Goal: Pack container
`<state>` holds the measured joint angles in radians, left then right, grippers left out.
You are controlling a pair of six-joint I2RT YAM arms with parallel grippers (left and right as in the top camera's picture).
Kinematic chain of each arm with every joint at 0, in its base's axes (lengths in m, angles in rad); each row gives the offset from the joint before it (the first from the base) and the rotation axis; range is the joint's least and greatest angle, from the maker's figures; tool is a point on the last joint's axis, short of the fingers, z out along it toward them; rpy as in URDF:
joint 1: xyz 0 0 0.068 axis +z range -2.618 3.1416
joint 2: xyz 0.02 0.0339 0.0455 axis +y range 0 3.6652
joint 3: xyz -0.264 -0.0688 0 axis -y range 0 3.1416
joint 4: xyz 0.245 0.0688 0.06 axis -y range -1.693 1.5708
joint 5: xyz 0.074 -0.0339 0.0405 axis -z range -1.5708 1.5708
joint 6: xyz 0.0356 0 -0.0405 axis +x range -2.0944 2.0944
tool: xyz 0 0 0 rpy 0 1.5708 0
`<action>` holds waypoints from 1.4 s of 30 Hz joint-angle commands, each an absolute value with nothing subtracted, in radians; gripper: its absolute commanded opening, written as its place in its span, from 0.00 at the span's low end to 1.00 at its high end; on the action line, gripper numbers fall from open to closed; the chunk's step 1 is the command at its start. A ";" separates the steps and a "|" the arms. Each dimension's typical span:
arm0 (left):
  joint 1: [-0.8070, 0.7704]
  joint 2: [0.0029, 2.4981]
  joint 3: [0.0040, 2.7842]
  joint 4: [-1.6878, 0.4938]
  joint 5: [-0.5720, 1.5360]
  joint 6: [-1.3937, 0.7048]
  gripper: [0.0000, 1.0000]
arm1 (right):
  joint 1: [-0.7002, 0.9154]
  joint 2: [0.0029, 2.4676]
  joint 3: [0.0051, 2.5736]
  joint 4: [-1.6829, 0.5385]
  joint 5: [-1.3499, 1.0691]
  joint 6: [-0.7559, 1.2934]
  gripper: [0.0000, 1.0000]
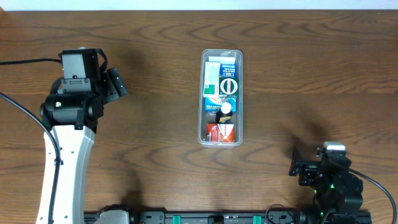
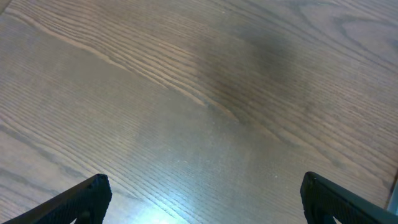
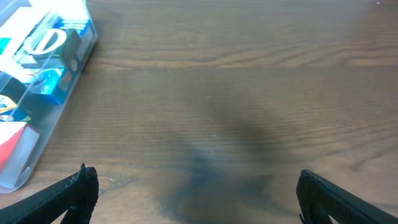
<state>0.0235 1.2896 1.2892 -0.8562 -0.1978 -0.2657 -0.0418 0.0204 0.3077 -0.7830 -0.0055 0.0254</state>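
Container: I see the clear tub (image 1: pixel 203 93) at the centre of the overhead frame on the wooden table (image 1: pixel 155 37). It holds small boxes (image 1: pixel 222 87), and its long axis runs top to bottom.
Left gripper (image 1: pixel 115 84): upper left, fingers spread wide, nothing held. Its wrist view shows only bare wood.
Right gripper (image 1: pixel 297 168): lower right, likewise spread and empty. The tub (image 3: pixel 59 102) lies upper left in its wrist view.
Nearer arm: the right, I judge, though only slightly.
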 commanded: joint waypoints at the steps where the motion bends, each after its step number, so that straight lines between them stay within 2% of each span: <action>1: 0.028 1.295 1.293 -0.857 -0.199 -0.275 0.98 | -0.035 0.004 0.301 -0.773 -0.030 0.002 0.99; 22: 0.028 1.295 1.293 -0.857 -0.199 -0.275 0.98 | -0.034 0.005 0.168 -0.768 -0.001 0.002 0.99; 42: 0.028 1.295 1.293 -0.857 -0.199 -0.275 0.98 | -0.034 0.005 0.167 -0.759 -0.001 0.002 0.99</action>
